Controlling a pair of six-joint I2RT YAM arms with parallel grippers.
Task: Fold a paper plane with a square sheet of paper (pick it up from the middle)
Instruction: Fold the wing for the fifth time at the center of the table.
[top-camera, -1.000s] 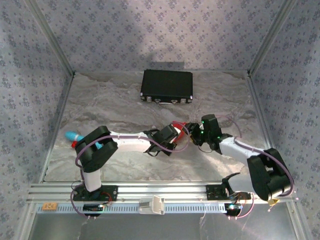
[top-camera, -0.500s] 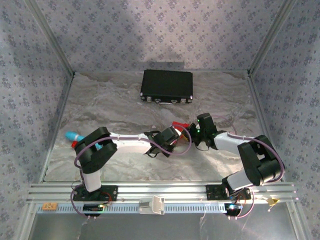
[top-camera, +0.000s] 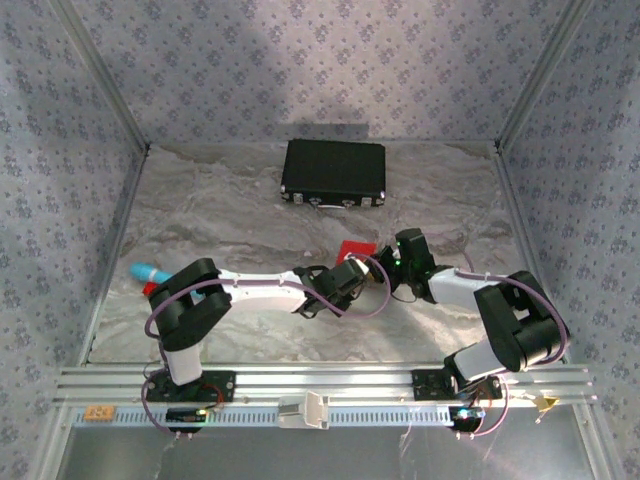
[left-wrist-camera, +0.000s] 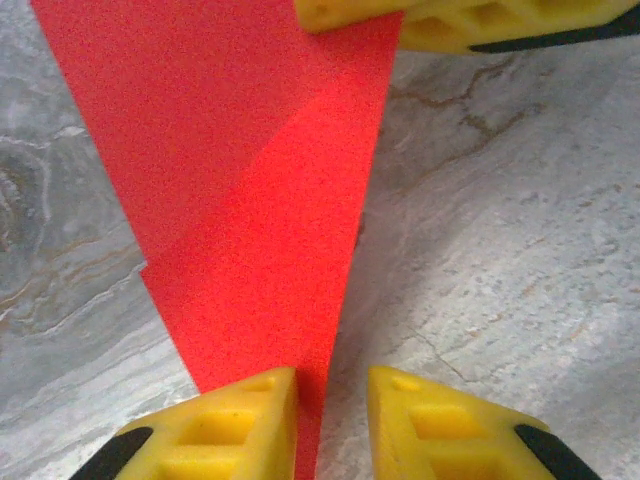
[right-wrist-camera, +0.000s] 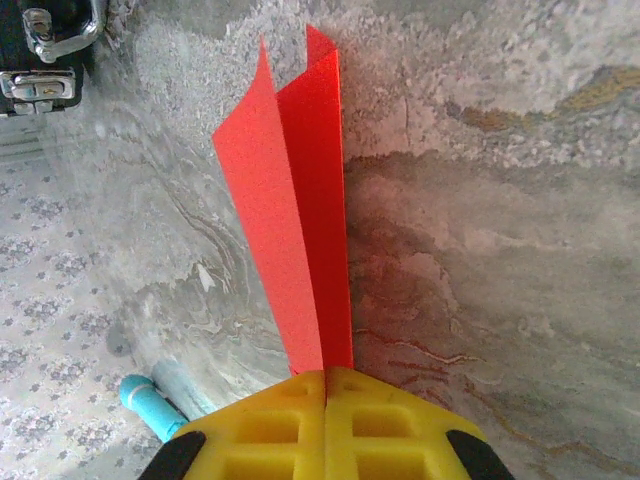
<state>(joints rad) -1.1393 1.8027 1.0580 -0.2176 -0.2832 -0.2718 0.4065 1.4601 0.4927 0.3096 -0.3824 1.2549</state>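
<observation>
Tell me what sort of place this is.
Likely a robot lab test cell: patterned walls box in a marble-look table, a left arm and right arm are bolted to an aluminium rail, and the few props are red paper, a black case and a blue cylinder.

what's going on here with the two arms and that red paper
Two robot arms meet over a red sheet of paper in the middle of the table, partway through folding it. The right pincer is shut on the sheet, which is creased into two flaps. The left pincer has its jaws slightly apart, with the sheet's narrow end in the gap. The black case sits apart at the back.
</observation>
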